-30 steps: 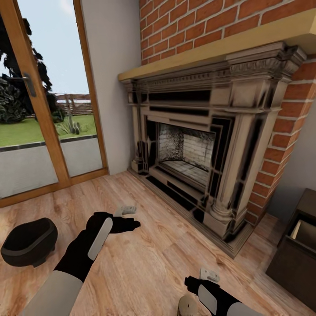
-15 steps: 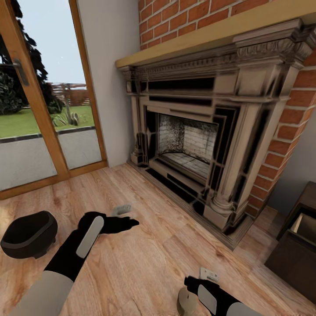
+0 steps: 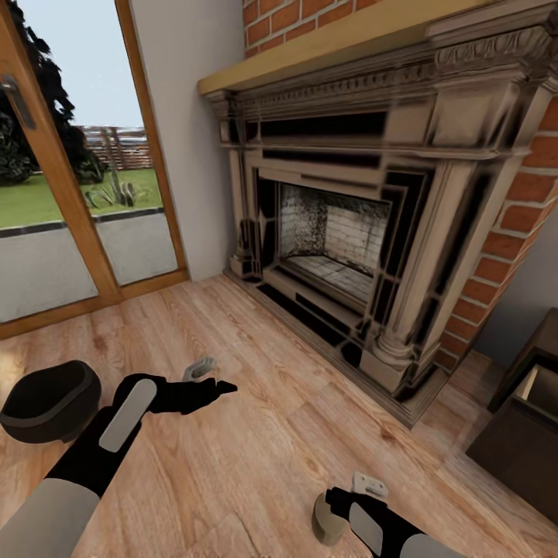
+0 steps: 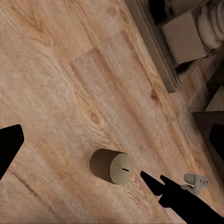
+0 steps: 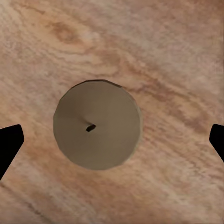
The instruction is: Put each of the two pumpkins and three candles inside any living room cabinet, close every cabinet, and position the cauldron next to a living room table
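**A:** Item one, boundaries and free floor?

**B:** Pale wood-plank floor, open across the middle of the head view. Bounded ahead by a carved stone fireplace with a raised hearth edge, set in a red brick wall. At far left, a wood-framed glass door onto a garden. At the right edge, a dark-brown low wooden cabinet, one front pulled out, lighter interior showing.

**A:** Item two, task pieces against the grippers?

**B:** Short grey-beige cylindrical candle, upright on the planks, wick up. It stands directly beneath the right gripper, centred between its two black fingertips; jaws spread wide, both tips well clear of the wax. In the head view the candle sits just left of that arm at the bottom edge. The left wrist view shows the candle near the dark right arm. Round-bellied matte black cauldron, on the floor at far left, just beside the left forearm. Left gripper, fingers apart, holding nothing, above bare floor.

**A:** Item three, change from a second ago?

**B:** The whole view has swung; fireplace larger, door pushed leftward, cauldron slightly higher. More of the candle now shows beside the right arm.
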Available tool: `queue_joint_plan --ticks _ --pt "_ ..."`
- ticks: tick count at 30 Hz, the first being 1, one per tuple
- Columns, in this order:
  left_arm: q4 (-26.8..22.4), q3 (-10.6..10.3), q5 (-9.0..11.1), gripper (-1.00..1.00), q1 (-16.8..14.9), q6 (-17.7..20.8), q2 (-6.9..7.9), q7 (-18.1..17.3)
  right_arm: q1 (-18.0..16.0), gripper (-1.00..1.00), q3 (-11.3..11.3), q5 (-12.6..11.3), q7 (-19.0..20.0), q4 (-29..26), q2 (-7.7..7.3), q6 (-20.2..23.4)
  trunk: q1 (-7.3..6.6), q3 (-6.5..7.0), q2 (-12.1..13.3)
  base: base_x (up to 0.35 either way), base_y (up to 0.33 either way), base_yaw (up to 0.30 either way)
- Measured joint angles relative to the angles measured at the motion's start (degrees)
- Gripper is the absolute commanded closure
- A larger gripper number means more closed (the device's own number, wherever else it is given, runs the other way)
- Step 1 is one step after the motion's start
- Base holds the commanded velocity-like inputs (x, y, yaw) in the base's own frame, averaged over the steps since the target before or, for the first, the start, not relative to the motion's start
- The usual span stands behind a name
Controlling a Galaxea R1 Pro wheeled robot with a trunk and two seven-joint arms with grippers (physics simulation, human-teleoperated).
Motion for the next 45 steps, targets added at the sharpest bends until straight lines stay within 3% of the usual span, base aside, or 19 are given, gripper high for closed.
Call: queue_joint_plan --ticks 12,16,22,34,45 --pt "0.6 0.2 -0.3 -1.0 0.0 -0.3 -0.22 0.4 0.0 -1.0 0.3 -0.1 0.4 -0.3 -0.17 -1.8 0.05 -0.45 0.0 0.0 0.0 0.0" --pt "-0.7 0.8 1.0 -1.0 1.3 0.9 -0.44 0.3 -1.3 -1.0 0.3 0.3 0.6 -1.6 0.13 -1.4 0.05 -0.45 0.0 0.0 0.0 0.0" --pt "-0.7 -0.4 -0.4 -1.0 3.2 0.0 -1.24 0.0 -0.9 -1.0 0.5 0.8 0.6 -1.6 0.12 -1.3 0.05 -0.45 0.0 0.0 0.0 0.0" --pt "2.4 -0.6 -0.6 -1.0 7.1 -2.8 -1.33 -0.1 -0.8 -1.0 0.5 0.9 0.5 -1.8 -0.3 -1.4 0.05 -0.45 0.0 0.0 0.0 0.0" --pt "1.6 -0.6 -0.7 -1.0 7.1 -2.8 -0.95 0.0 -0.8 -1.0 0.7 0.8 0.7 -3.4 -0.41 0.3 0.05 -0.45 0.0 0.0 0.0 0.0"
